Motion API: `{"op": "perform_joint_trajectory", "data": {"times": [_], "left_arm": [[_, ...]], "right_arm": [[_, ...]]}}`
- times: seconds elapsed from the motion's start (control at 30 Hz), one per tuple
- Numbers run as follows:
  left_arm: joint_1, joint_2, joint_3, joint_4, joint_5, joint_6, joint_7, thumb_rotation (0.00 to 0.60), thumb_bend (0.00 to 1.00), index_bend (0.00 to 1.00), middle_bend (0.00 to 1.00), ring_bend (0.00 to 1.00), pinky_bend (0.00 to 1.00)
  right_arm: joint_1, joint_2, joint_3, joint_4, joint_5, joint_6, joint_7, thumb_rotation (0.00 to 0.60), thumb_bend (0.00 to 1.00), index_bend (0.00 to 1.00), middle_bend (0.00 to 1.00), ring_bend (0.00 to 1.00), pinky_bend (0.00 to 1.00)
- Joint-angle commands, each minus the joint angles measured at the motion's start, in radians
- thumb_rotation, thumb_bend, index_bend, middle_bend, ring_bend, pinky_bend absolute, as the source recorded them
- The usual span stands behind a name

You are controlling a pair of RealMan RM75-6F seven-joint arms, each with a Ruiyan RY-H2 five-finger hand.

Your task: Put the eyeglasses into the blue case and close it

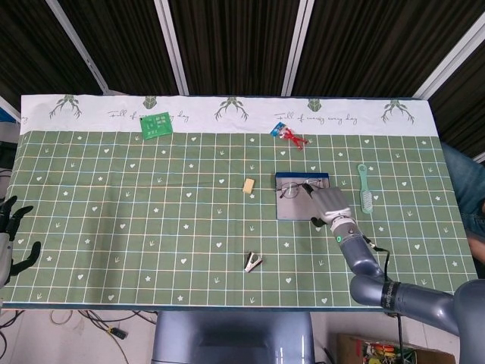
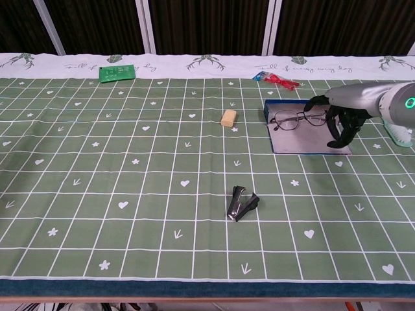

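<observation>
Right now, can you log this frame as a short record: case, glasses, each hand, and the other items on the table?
case: blue case open, lying flat
glasses: eyeglasses resting in the case, near its back edge
right hand: right hand over the case's right side, fingers curled down, grip unclear
left hand: left hand at the table's left edge, holding nothing
other items: stapler remover, eraser, green brush, green card, red toy
</observation>
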Motion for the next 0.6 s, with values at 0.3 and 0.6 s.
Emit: {"op": "perform_joint_trajectory", "data": {"times": [0.3, 0.6], "left_arm": [[0.0, 0.001, 0.0, -0.001, 0.0, 0.0, -0.001, 0.6, 0.38, 0.15, 0.0, 0.0, 0.0], [-0.001, 0.001, 0.0, -0.002, -0.003, -0.003, 0.002, 0.6, 0.38, 0.15, 0.0, 0.0, 0.0]], "right_arm": [[0.008, -0.015, 0.002, 0.017, 0.017, -0.009, -0.011, 0.6, 0.4, 0.12, 0.57, 0.6, 0.53], [0.016, -0.029, 0.004, 0.031, 0.021, -0.022, -0.014, 0.6, 0.4, 0.12, 0.57, 0.6, 0.53]]}}
